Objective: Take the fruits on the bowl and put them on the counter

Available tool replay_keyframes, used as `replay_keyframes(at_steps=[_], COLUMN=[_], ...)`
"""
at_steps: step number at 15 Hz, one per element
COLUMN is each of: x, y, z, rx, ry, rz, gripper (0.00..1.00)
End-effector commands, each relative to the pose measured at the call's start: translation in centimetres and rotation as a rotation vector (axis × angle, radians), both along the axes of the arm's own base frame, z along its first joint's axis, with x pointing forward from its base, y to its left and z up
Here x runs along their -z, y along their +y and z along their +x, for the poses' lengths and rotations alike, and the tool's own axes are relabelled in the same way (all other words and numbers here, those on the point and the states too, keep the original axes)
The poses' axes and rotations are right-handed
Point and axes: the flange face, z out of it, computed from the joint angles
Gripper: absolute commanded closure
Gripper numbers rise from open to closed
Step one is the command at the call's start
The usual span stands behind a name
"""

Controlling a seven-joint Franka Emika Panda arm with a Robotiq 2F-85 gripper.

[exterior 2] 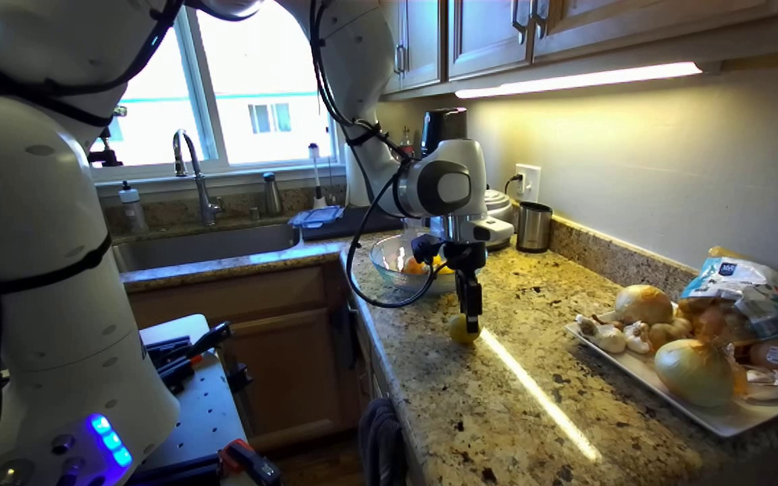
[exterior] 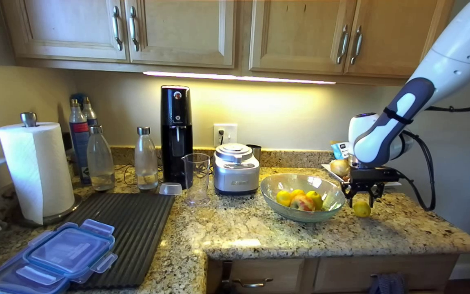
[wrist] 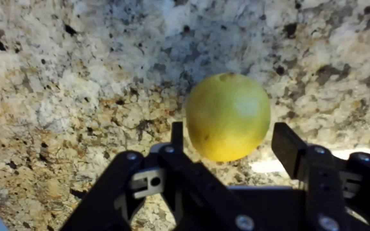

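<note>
A yellow-green fruit [wrist: 228, 117] rests on the speckled granite counter [wrist: 75, 106], just right of the bowl in an exterior view [exterior: 362, 209]. My gripper [wrist: 228, 134] is open, its two fingertips low on either side of this fruit, with a gap showing on both sides in the wrist view. The gripper points down in both exterior views [exterior: 361, 200] [exterior 2: 471, 327]. The translucent glass bowl [exterior: 288, 213] stands beside it on the counter [exterior: 251, 234]. It holds several yellow fruits [exterior: 283, 198], including a yellow-green one [exterior: 315, 199], and a red-yellow apple [exterior: 301, 203].
A white plate [exterior 2: 672, 398] with onions and garlic lies near the wall. A silver appliance [exterior: 237, 175], clear jug [exterior: 197, 179] and black drink machine [exterior: 176, 139] stand behind and left of the bowl. A steel cup [exterior 2: 534, 227] stands by the wall. The counter has a rounded front edge.
</note>
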Motion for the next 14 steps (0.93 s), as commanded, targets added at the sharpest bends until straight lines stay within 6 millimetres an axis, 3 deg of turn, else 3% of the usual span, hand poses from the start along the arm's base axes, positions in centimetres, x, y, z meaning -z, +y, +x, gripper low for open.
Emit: replay_keyframes(at_steps=[1,5,14], x=[-1.9,-4.6,-14.2], y=[-0.3,0.5,4.6], z=[0.1,0.4,1.8], rx=[0.038,0.048,-0.056], ry=[-0.059,-0.101,-0.263], rz=[-0.028,-0.033,-0.168], gripper=[0.00,0.00,0.00])
